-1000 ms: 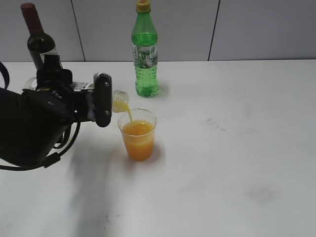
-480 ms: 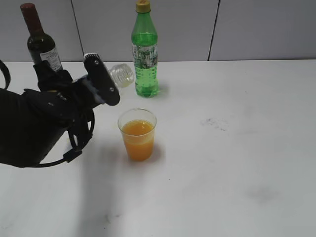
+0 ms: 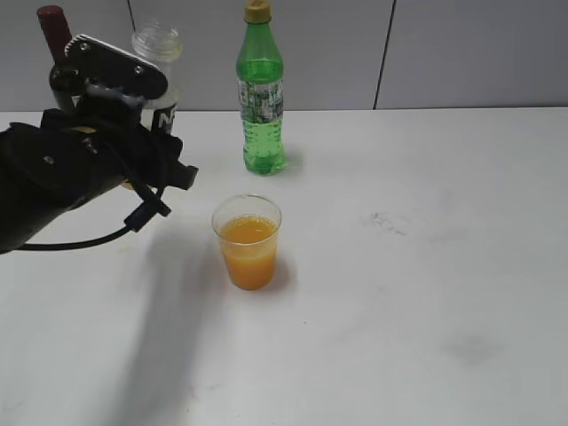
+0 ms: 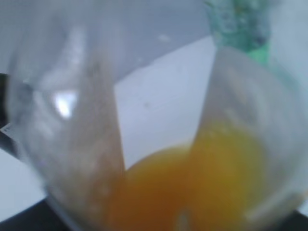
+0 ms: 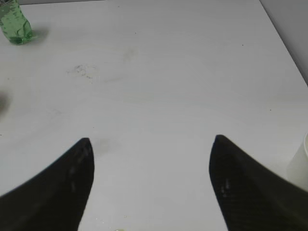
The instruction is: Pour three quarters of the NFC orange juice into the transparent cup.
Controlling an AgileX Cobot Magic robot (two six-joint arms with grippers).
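The transparent cup stands mid-table, about two thirds full of orange juice. My left gripper is shut on the NFC orange juice bottle, held upright above the table at the far left, well left of the cup. The bottle's open neck points up. In the left wrist view the bottle fills the frame, blurred, with a little orange juice at its bottom. My right gripper is open and empty over bare table; it is out of the exterior view.
A tall green bottle stands behind the cup and shows in the right wrist view. A dark wine bottle stands at the back left behind my left arm. A white object sits at the right edge.
My left gripper has turned the bottle from tilted over the cup back to upright and moved it up and left. The stream of juice has stopped. The cup has not moved.
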